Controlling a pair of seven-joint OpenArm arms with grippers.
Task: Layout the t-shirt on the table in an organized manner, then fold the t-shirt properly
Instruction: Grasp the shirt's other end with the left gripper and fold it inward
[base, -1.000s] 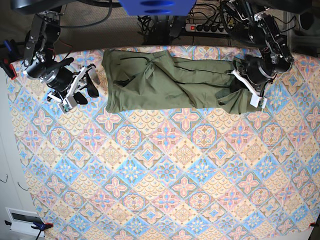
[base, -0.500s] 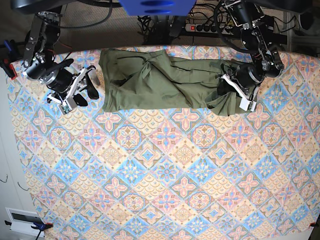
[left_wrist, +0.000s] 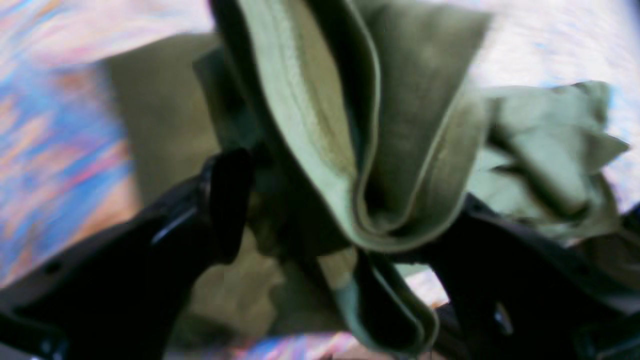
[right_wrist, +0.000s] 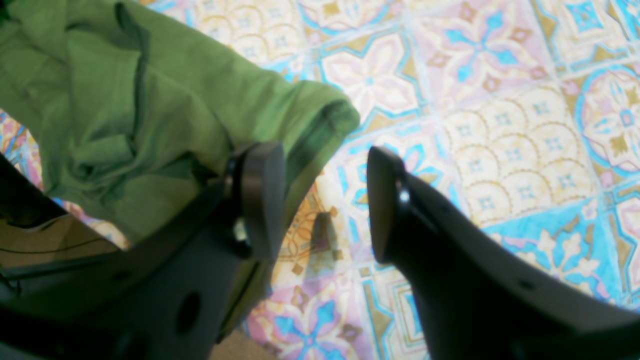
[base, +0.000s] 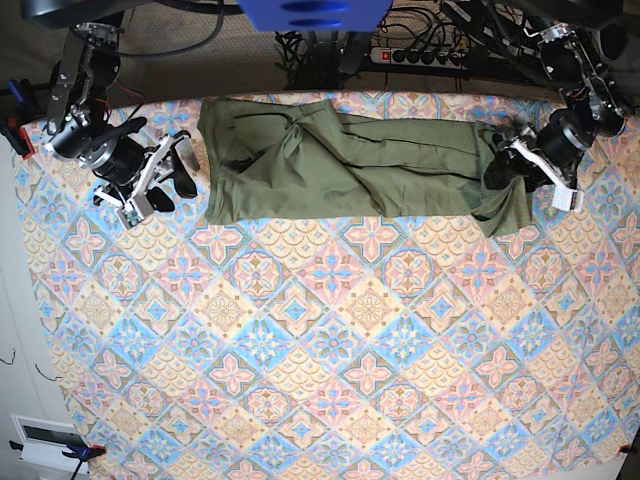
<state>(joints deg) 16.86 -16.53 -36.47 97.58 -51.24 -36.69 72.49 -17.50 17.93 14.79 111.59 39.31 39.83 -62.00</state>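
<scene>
At the left of the base view, the right gripper (base: 172, 172) is seen just beside the left end of the t-shirt (base: 350, 165), well above the table (base: 330, 340). In the right wrist view its jaws are spread wide, with only patterned cloth between them, while one finger (right_wrist: 260, 200) overlaps the shirt's hemmed edge, though contact there cannot be confirmed. The olive-green t-shirt is stretched as a long, creased band across the far part of the table, from just beside the right gripper to the far right. There, the left gripper (base: 512, 172) is placed at the bunched, drooping end of the shirt. In the blurred left wrist view, folded layers of fabric are seen hanging between its parted black fingers (left_wrist: 225, 200); whether the cloth is gripped cannot be told.
</scene>
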